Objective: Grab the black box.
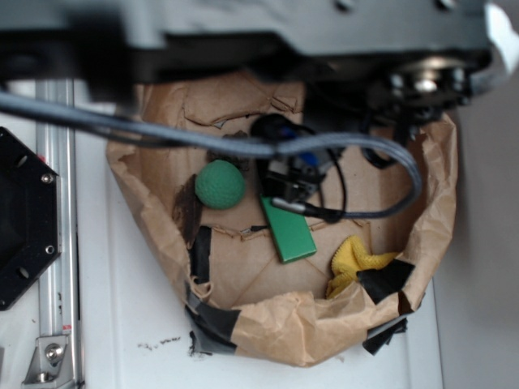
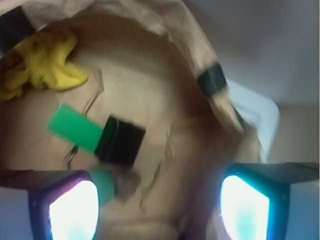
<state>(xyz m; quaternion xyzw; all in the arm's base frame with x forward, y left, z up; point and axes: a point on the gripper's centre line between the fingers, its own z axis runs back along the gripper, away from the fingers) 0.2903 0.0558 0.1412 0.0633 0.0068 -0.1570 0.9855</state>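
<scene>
The black box is small and glossy and lies on the brown paper, touching the end of a flat green block. In the wrist view it sits above and left of the gap between my fingers. My gripper is open and empty, hovering above the paper, with the left finger and the right finger wide apart. A green ball lies just beside the left finger. In the exterior view my gripper hangs over the middle of the paper tray, and the box is hidden beneath it.
A crumpled brown paper tray with raised walls holds everything. Inside it are the green ball, the green block and a yellow cloth. Black tape patches sit on its rim. Cables cross above.
</scene>
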